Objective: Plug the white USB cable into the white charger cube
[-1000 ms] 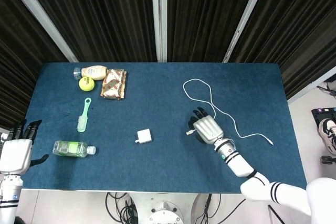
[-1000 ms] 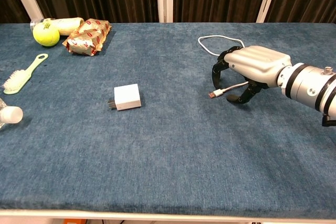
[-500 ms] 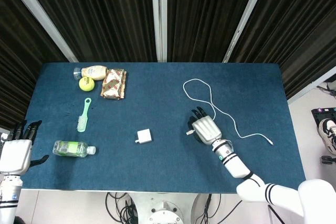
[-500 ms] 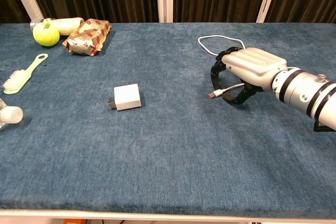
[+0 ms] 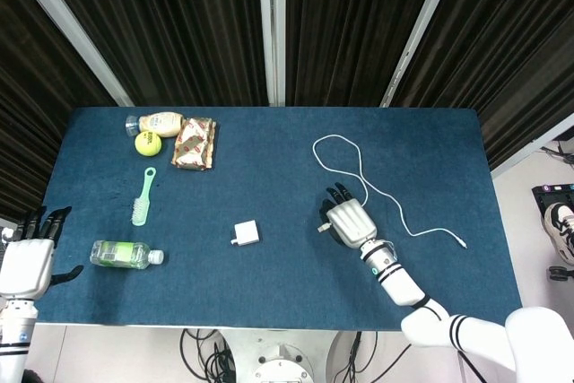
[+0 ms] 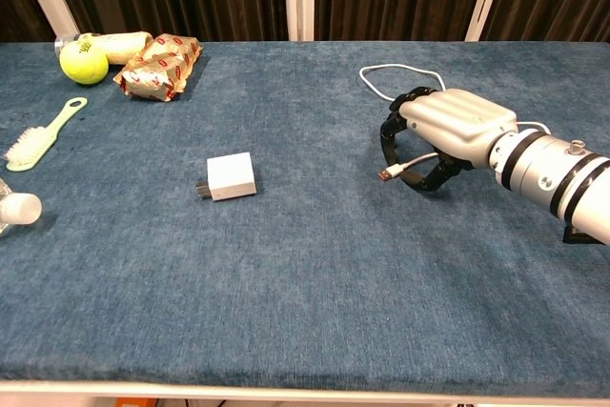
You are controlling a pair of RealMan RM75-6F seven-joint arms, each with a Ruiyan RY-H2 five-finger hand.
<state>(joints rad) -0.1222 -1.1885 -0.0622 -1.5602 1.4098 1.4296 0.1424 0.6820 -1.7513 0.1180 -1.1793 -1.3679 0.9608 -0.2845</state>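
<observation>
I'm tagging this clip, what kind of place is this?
Probably a robot lab test bench: a table under blue cloth, dark curtains behind, cables hanging beneath, and assorted objects like a tennis ball and water bottle.

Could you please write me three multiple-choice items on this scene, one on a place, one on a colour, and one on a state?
1. Where does the charger cube lie?
A. beside the tennis ball
B. alone near the table's middle
C. under the right hand

2. What colour is the brush?
A. light green
B. red
C. black

3. What is the right hand doing?
A. resting flat and empty
B. gripping the bottle
C. curled around the USB cable near its plug

Answers: 1 B, the cube sits by itself on bare cloth; 2 A, both views show it pale green; 3 C, the plug end sticks out from under its fingers.
</observation>
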